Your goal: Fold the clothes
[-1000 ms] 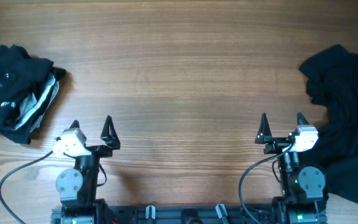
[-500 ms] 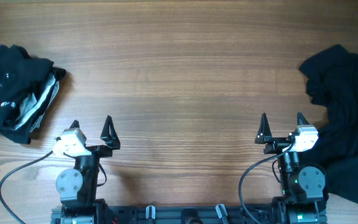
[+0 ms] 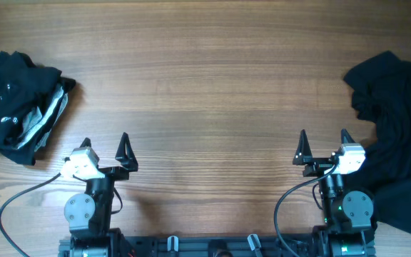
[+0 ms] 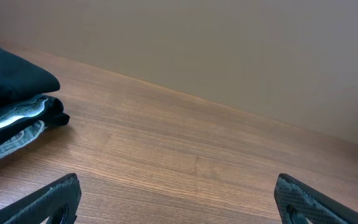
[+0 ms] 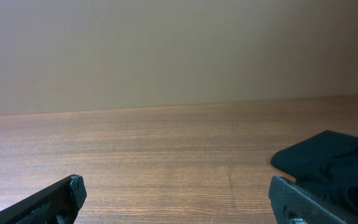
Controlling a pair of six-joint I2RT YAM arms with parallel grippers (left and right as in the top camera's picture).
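A heap of unfolded black cloth (image 3: 398,135) lies at the table's right edge; the right wrist view catches its far end (image 5: 328,163). At the far left sits a stack of folded dark clothes (image 3: 16,107) with grey-white striped edges, also seen in the left wrist view (image 4: 11,112). My left gripper (image 3: 105,148) rests near the front edge, open, nothing between its fingers (image 4: 48,202). My right gripper (image 3: 322,145) is open too, just left of the black heap, its right finger (image 5: 316,202) close to the cloth without holding it.
Bare wood table (image 3: 205,86) stretches between the two piles. Arm bases and cables (image 3: 20,200) sit along the front edge. A plain beige wall (image 4: 229,43) rises behind the table's far edge.
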